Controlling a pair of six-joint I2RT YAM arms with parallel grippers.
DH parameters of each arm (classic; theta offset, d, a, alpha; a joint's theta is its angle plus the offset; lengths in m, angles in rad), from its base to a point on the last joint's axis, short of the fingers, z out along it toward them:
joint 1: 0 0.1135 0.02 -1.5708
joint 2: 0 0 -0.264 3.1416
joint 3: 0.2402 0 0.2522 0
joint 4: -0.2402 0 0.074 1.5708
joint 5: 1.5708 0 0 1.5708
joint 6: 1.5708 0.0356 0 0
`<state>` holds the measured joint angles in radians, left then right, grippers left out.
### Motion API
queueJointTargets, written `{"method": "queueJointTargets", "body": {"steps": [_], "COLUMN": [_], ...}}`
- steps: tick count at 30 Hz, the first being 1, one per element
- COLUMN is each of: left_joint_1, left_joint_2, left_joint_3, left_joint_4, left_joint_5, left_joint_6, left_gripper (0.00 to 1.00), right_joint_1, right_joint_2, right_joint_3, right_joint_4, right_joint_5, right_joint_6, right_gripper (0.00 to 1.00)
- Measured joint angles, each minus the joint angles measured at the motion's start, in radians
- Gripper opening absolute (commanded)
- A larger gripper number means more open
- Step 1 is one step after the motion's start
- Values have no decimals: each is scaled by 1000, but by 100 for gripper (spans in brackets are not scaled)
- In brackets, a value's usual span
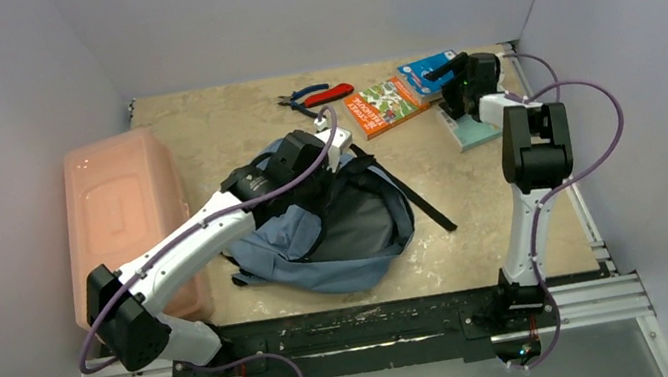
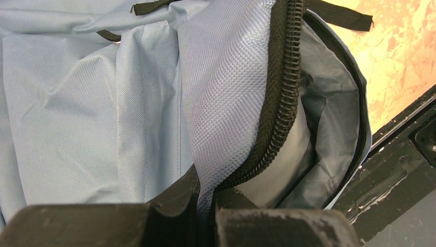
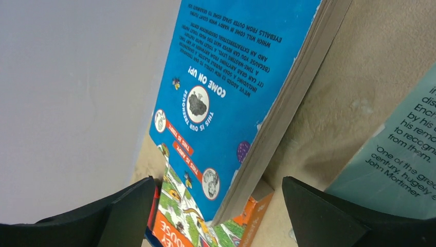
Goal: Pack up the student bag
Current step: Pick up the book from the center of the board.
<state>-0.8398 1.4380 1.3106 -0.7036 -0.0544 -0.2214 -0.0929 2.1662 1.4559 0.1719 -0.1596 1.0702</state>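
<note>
Student bag (image 1: 337, 233): lay mid-counter (image 1: 229, 124) toward the near edge, grey-blue, with its main zip open and grey lining showing. A dark strap trailed off to its right.
Left end effector (image 2: 205, 200): sat at the bag's far edge, pinched narrow on a fold of bag fabric just beside the black zip teeth.
Right end effector (image 3: 216, 216): was beyond the bag and well to its right, spread wide, with a finger on either side of the blue book (image 3: 231, 92).
Blue book: overlapped an orange book (image 1: 385, 104), beyond the bag's right side.
Teal book (image 1: 473, 131): lay right of the bag.
Pliers (image 1: 316, 98): lay beyond the bag.
Pink box (image 1: 127, 216): stood just left of the bag.
</note>
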Motion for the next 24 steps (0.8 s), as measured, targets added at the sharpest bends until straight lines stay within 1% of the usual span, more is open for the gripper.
{"method": "queueJointTargets", "body": {"steps": [7,16,20,24], "left_joint_1": [16,38,48,53], "left_joint_2": [0,0,0,0], "left_joint_3": [0,0,0,0], "left_joint_4": [1,4,6,7], "left_joint_5": [27,67,85,92], "left_joint_6": [-4,-11,-22,-26], "left_gripper": [0,0,0,0], "right_joint_1": [-2,-8,-6,-7], "right_joint_2": [68,87,98,125], "right_joint_3": [93,105,98,92], "right_joint_4": [-45,-32,-10,60], "right_joint_5": [-1,-10,-7,-16], "right_joint_6": [105,225,293,374], "right_gripper": [95,93,88,86]}}
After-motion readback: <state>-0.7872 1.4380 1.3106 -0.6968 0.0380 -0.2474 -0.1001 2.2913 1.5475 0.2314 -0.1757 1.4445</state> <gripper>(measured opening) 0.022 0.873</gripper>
